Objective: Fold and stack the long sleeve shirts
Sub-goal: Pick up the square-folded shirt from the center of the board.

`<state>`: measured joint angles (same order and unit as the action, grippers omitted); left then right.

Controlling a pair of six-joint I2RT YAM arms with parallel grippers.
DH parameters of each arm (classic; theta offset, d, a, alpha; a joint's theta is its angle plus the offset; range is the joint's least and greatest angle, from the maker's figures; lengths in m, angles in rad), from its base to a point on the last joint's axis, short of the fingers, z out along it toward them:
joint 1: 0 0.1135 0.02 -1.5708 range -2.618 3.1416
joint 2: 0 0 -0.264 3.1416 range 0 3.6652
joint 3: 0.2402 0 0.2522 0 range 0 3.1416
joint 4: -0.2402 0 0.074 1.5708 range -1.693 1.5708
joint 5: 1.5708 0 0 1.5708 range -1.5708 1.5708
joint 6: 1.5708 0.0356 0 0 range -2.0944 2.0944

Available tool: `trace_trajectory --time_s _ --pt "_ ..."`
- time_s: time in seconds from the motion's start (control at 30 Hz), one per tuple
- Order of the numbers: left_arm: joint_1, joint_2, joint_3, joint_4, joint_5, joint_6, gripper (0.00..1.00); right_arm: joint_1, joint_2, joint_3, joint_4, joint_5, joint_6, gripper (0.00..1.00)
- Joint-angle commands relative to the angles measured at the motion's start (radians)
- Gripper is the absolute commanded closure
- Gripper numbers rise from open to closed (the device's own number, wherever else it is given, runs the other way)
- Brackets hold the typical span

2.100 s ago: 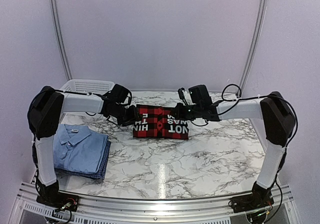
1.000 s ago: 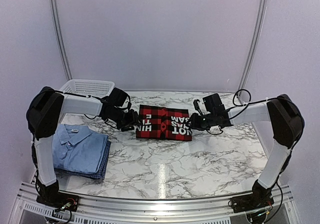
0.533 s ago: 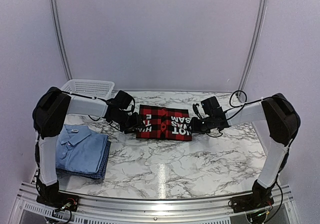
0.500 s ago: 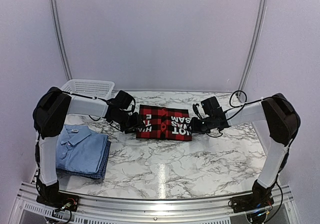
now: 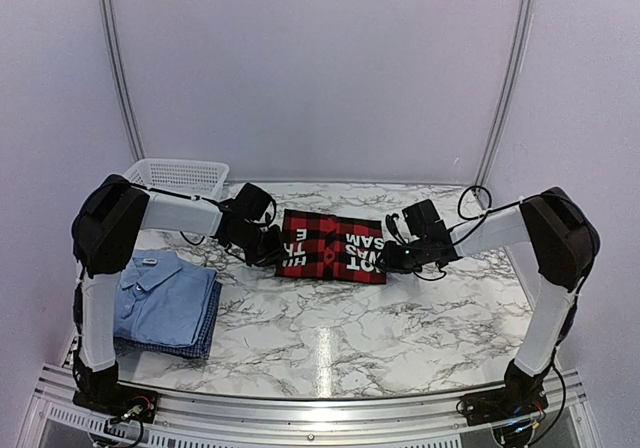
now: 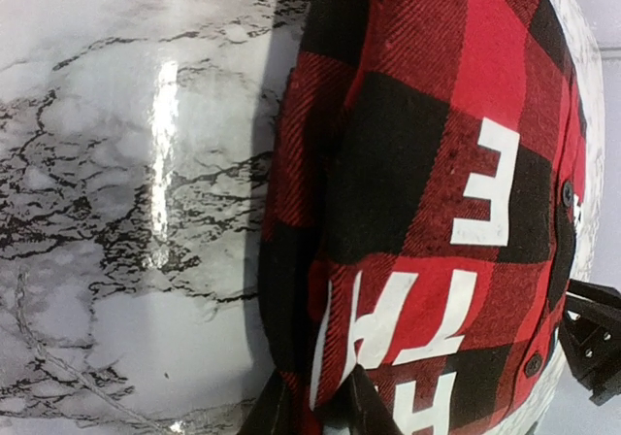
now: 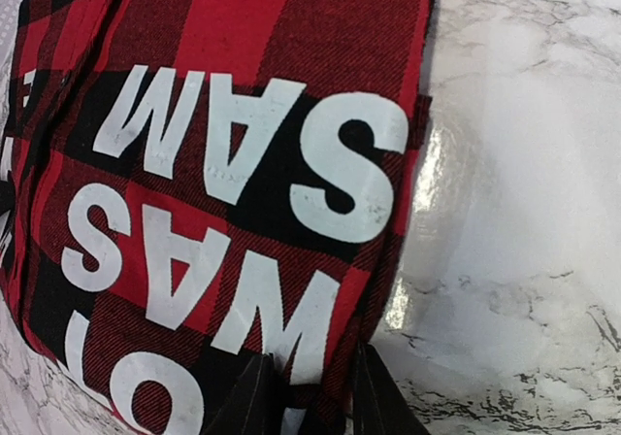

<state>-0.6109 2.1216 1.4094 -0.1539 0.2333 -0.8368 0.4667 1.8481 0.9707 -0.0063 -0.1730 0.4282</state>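
Note:
The folded red-and-black plaid shirt (image 5: 332,247) with white lettering lies at the back middle of the marble table. My left gripper (image 5: 275,251) pinches the shirt's left edge; in the left wrist view both fingertips (image 6: 364,411) clamp a fold of plaid cloth (image 6: 417,163). My right gripper (image 5: 392,258) holds the right edge, and its fingertips (image 7: 254,396) close on the cloth (image 7: 223,144) beside the lettering. A folded light blue collared shirt (image 5: 155,293) rests on a blue checked one (image 5: 205,333) at the near left.
A white mesh basket (image 5: 180,174) stands at the back left corner, just behind my left arm. Bare marble (image 5: 350,328) stretches between the plaid shirt and the near rail. Walls close in on both sides.
My left gripper has closed onto the plaid shirt's left edge. Both arms have sunk lower, and the shirt has slid a little toward the near right.

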Motion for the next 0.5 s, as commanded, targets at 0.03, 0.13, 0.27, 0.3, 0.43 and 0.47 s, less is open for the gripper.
trace_trajectory --time_s 0.03,0.13,0.27,0.3,0.43,0.47 --pt "0.006 -0.017 -0.032 -0.001 -0.052 0.016 0.77 0.0 0.03 -0.01 -0.015 0.021 -0.021 0.76" --pt "0.037 -0.028 -0.05 -0.003 -0.038 0.044 0.69 -0.002 0.022 0.001 -0.034 0.032 -0.03 0.76" --pt "0.049 -0.021 -0.044 -0.012 -0.016 0.073 0.59 -0.01 -0.02 0.025 -0.069 0.067 -0.054 0.75" --pt "0.049 -0.021 -0.041 -0.016 -0.017 0.081 0.53 -0.012 -0.023 0.039 -0.08 0.067 -0.058 0.75" --pt "0.054 0.006 0.012 -0.046 -0.012 0.121 0.37 -0.012 -0.023 0.068 -0.097 0.059 -0.066 0.74" --pt "0.054 0.022 0.038 -0.059 -0.006 0.134 0.34 -0.012 -0.021 0.07 -0.097 0.057 -0.065 0.74"
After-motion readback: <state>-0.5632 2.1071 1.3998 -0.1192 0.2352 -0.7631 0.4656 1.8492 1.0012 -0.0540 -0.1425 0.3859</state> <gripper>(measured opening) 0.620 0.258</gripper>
